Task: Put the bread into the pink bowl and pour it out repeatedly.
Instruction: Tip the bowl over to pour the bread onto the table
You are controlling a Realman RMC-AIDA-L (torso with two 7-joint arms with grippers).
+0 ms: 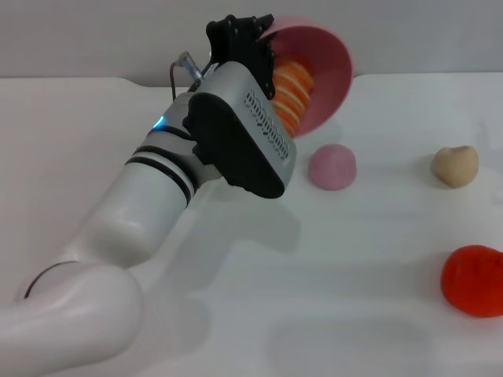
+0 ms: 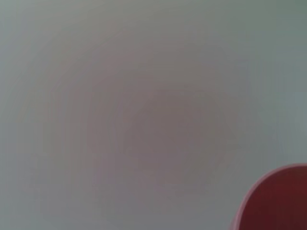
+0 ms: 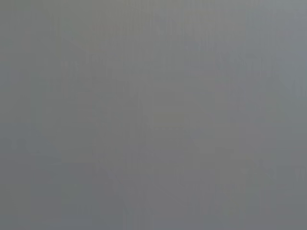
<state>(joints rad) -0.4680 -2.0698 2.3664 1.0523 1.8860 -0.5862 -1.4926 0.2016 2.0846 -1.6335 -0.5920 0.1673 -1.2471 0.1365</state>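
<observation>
White table (image 1: 354, 314) against a plain pale grey wall (image 1: 94, 35)

Bright, even overhead light casts soft shadows on the table (image 1: 354, 259); both wrist views are blurred haze, with only the bowl's edge showing in the left one.

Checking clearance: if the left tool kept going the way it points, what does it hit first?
The left tool already grips the tilted pink bowl, bread inside. Beyond looks like the back wall; depth unclear.
</observation>
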